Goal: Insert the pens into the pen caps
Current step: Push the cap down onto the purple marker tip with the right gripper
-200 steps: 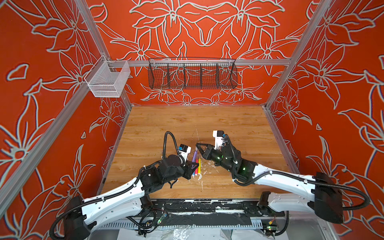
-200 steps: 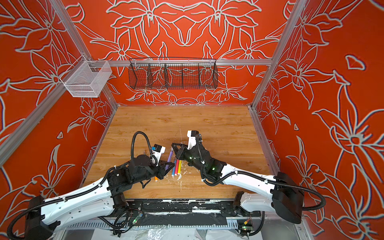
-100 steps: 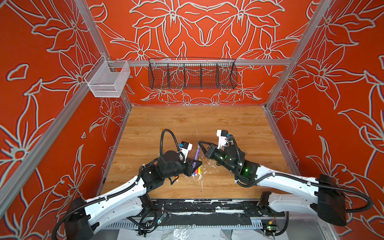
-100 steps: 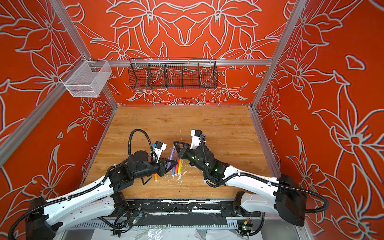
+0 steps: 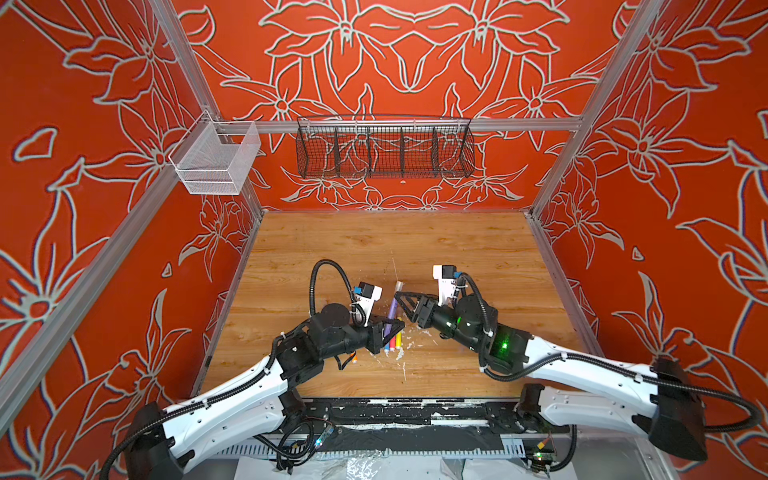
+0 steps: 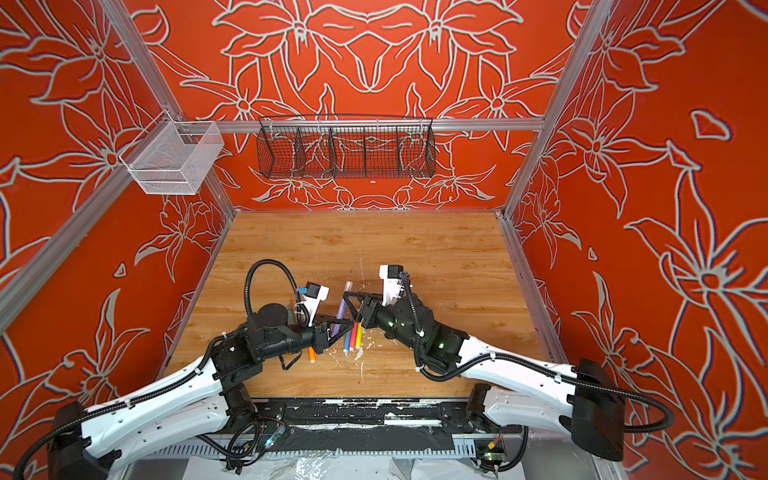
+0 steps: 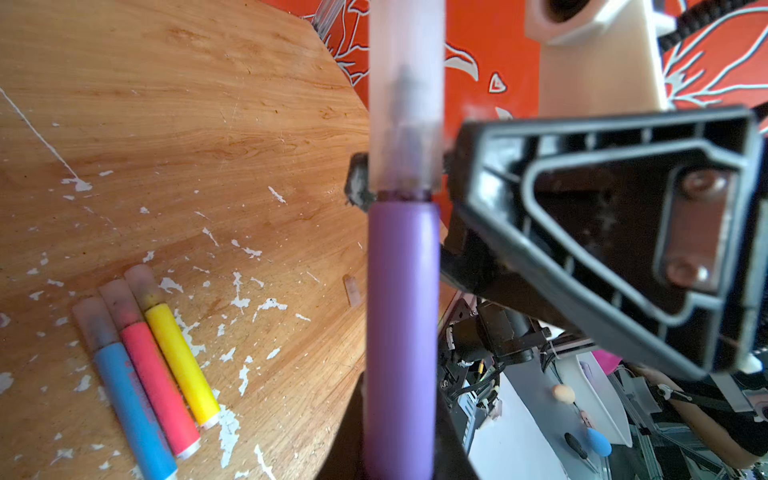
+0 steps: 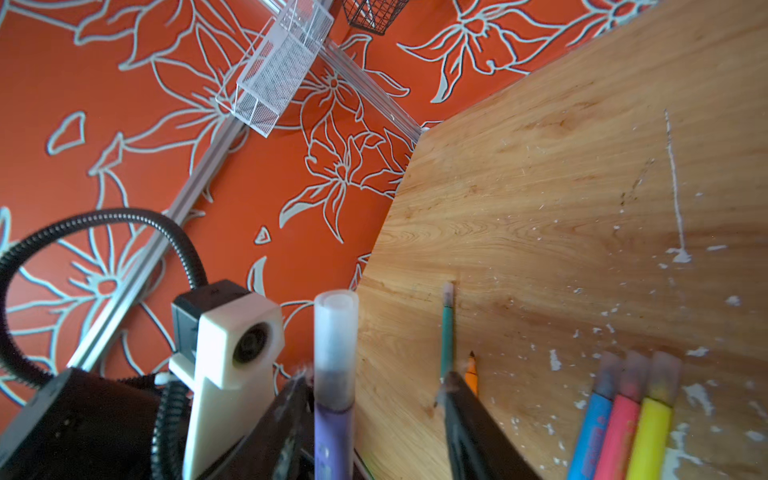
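Near table [image 5: 374, 249] front edge: left hand [image 5: 390, 328] clamps purple pen [image 5: 392, 311]; right hand [image 5: 402, 307] apart, straddling cap [image 5: 398, 286].

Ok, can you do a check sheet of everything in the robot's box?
Surface: wooden table, scratched.
Job's things: purple pen capped, held up; blue pen, pink pen, yellow pen, green pen capped, lying; orange pen bare; one loose cap.
Clutter: white flecks.
Grippers: left gripper shut on purple pen; right gripper open, jaws either side of its cap.
Cables: black hose looped over each wrist.
Surroundings: flowered walls, black basket, white basket.
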You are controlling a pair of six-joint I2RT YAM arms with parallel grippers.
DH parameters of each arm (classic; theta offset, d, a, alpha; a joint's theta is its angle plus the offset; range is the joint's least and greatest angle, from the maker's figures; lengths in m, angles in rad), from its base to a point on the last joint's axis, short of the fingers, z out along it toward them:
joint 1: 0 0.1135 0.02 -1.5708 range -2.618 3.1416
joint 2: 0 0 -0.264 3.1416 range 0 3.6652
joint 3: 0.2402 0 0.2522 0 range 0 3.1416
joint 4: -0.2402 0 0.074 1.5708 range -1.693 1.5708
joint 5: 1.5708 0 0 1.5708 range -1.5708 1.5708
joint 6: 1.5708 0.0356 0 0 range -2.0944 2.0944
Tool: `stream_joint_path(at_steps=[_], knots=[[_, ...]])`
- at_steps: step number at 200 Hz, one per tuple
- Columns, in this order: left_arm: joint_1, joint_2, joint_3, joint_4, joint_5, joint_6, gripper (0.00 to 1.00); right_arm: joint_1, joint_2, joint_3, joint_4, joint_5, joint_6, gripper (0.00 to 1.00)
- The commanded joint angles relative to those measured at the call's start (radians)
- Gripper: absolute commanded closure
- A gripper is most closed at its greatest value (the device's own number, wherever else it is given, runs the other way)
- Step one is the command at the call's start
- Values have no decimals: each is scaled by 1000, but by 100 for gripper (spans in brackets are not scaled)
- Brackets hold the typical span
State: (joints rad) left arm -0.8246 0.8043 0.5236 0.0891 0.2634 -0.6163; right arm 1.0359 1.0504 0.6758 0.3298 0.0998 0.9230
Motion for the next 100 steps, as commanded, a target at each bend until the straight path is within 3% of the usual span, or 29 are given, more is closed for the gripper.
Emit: stream_joint_path(at_steps=[1,49,100], knots=[[5,-1,13,46,7,27,100,6,-50,60,-84,-4,-60,37],[5,-13,1,40,17,49,100,-5,-49,113,-138,47,-74,31],[5,-13,-1,37,20,52,100,-20,68,194,-130,4,-57,45]])
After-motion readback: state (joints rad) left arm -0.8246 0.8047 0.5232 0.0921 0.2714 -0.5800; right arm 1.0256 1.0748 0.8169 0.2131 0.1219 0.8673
